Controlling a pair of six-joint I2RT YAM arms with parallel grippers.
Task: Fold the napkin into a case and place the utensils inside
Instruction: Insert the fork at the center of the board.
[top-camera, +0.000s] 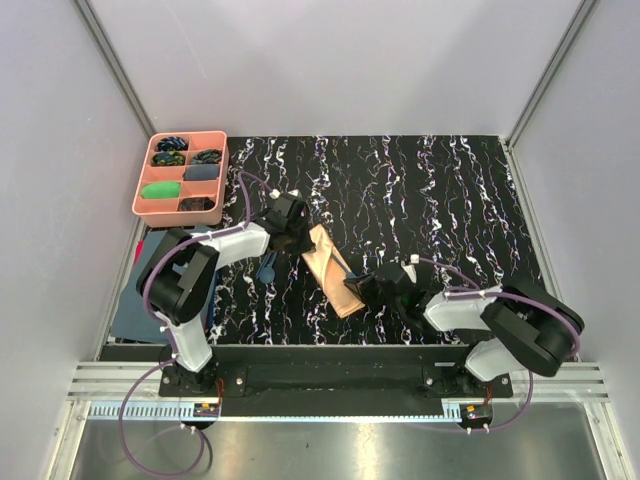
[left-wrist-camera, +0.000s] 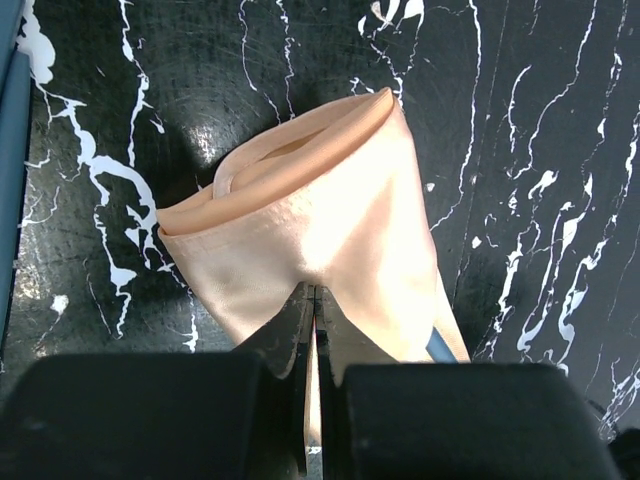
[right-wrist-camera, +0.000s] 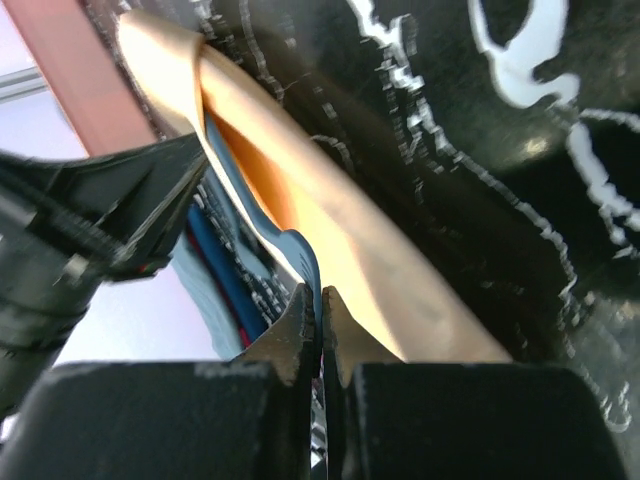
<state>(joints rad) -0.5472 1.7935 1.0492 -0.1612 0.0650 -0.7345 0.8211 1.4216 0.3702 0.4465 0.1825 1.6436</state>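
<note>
**A:** Where is the case?

**B:** The case (top-camera: 332, 268) lies mid-worktop, slanting from far left to near right, with one arm at each end. It is folded into a narrow layered pouch.

**A:** Anything in it?

**B:** The right wrist view shows a blue utensil (right-wrist-camera: 290, 245) lying in the fold. A second blue piece (top-camera: 267, 268), probably another utensil, lies on the worktop (top-camera: 450, 200) just left of the case.

**A:** And the grippers?

**B:** The left gripper (left-wrist-camera: 313, 300) is pressed together on the far-left end, pinching a fold of fabric. The right gripper (right-wrist-camera: 320, 300) is pressed together at the near-right end. I cannot tell whether it nips fabric, the utensil's tip, or nothing.

**A:** So which step is this?

**B:** Folding looks done. I judge this to be the loading stage, with at least one piece in.

**A:** What does the next move call for?

**B:** One gripper should steady the case so the mouth stays open. The other must let go and fetch the loose piece without dragging the slippery fabric or shaking out what is inside.
</note>
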